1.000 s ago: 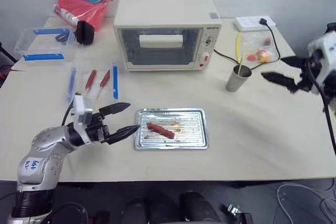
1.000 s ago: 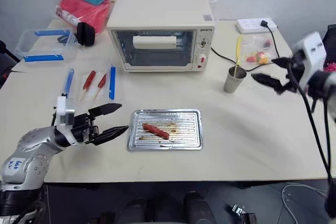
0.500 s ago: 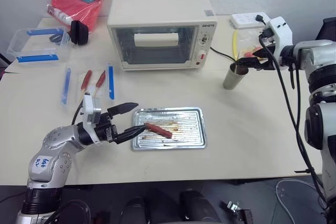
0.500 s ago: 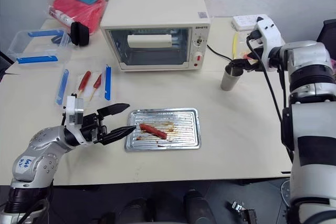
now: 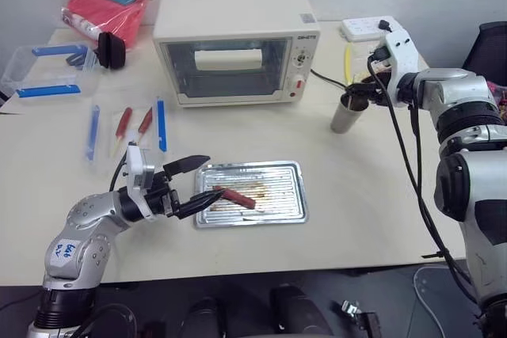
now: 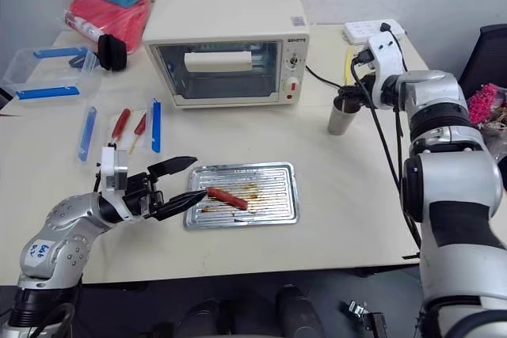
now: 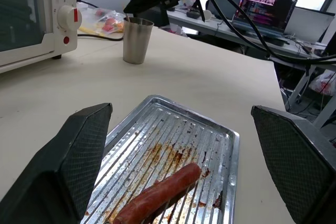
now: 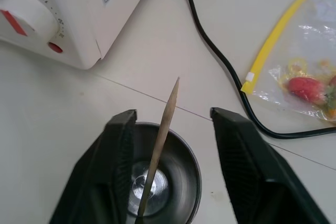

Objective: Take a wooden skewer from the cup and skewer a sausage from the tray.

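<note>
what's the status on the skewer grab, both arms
Right gripper over the cup, jaws apart either side of the wooden skewer, no grip yet. Left gripper open at the tray edge, near the sausage. Nothing in the way.

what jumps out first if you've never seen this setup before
The big cream toaster oven at the back of the table dominates. In front of it lies a ridged silvery baking tray holding one red-brown sausage, with the left end effector open at the tray's left edge. To the oven's right, the right end effector straddles a thin pale wooden skewer standing in a small steel cup.
</note>
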